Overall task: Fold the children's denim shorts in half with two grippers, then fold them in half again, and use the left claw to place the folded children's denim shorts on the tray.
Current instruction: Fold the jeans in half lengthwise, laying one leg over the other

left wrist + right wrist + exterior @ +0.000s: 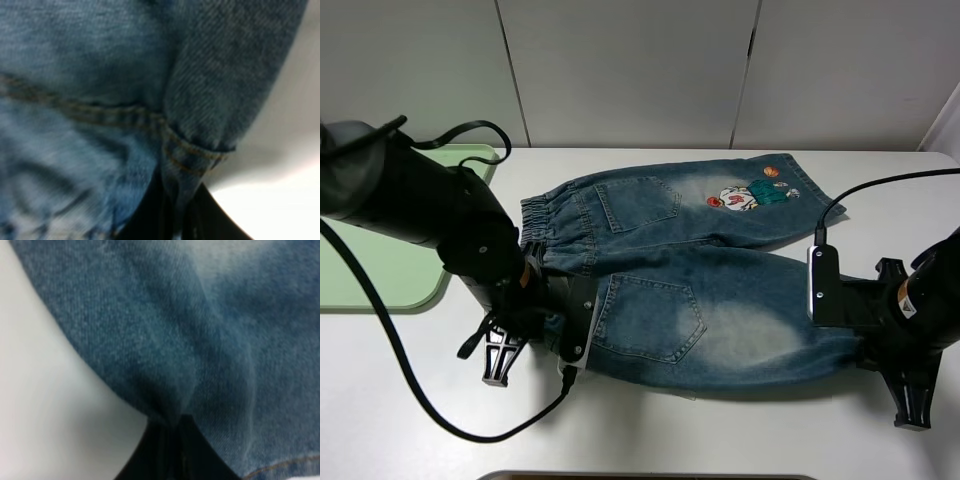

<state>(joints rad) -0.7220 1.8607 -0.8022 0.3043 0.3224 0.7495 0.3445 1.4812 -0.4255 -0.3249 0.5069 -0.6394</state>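
And there the children's denim shorts [710, 265] lay spread flat on the white table [720, 440], elastic waistband [533, 228] toward the left arm's side and both legs running off to the right in the high view. The far leg showed the cartoon patch [748, 195] near its hem, and the near leg carried a big faded pale area [750, 335]. Both back pockets [650, 315] faced up, one on each half. The left gripper [175, 217] was down at the near waistband corner, and its wrist camera told the story: the black fingers [150, 217] were pressed together with a stitched fold of denim pinched between them. Over on the other side, the right gripper [172, 442] had the near leg's hem end, its jaws drawn tight on a bunched edge of blue cloth, with bare table right beside it. So each claw had its end of the near edge, and that edge looked barely raised, if at all. The pale-green tray [380, 270] sat at the left edge of the table, partly behind the left arm, with nothing lying on the part that showed; the shorts were near it and not on it. A black cable [410, 390] looped across the table below the left arm.
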